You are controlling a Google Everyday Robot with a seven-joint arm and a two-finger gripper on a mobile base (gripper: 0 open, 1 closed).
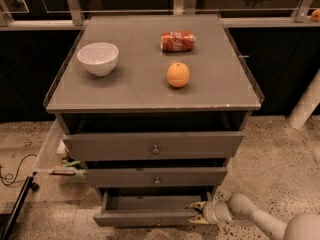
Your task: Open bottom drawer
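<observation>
The bottom drawer [145, 217] is the lowest grey front of the cabinet, with a small knob at its centre. It stands pulled out a little, its dark inside showing behind the front. My gripper [197, 213] comes in from the lower right and sits at the drawer's right front corner, one fingertip above the front's top edge and one at its face.
The middle drawer [156, 177] and top drawer [155, 145] stand above it. On the cabinet top lie a white bowl [98, 58], a red can [177, 41] on its side and an orange [178, 75]. A cable [12, 176] and a black bar [17, 206] lie on the floor at left.
</observation>
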